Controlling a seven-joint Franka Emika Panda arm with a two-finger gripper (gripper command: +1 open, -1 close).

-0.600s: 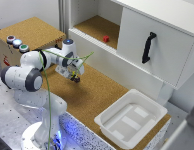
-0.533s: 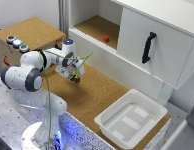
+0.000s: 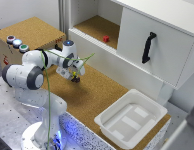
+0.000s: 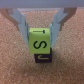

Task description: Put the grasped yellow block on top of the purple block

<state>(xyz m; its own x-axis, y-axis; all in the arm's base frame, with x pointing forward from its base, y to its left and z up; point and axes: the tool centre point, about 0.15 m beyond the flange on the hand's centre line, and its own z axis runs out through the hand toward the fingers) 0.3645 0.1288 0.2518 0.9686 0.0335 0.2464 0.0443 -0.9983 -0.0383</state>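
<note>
Yellow block (image 4: 40, 40) sits clamped between the two pale fingers (image 4: 20, 22) of the tool (image 4: 40, 37), which grip it from opposite sides. A dark letter S is printed on the face turned toward the wrist camera. Directly beneath it, part of the purple block (image 4: 41, 57) shows, darker and mostly covered by the yellow one; the two look to be touching or very nearly so, though the wrist view cannot settle which. The purple block rests on the cork-covered desk (image 3: 97, 95).

In the exterior view the tool (image 3: 75, 77) points downward over the cork surface, with a speck of yellow at its tip; the blocks there are too small to make out clearly. A thin green cable (image 3: 47, 90) runs along the white arm (image 3: 27, 75). Behind the arm stands a cork-topped box with three round buttons (image 3: 16, 43). Farther back, an open white cabinet (image 3: 147, 45) holds a small red block (image 3: 105, 38) on its cork shelf, beside a door with a black handle (image 3: 148, 46). Toward the exterior view's right, well apart from the tool, lies a white tray (image 3: 131, 120).
</note>
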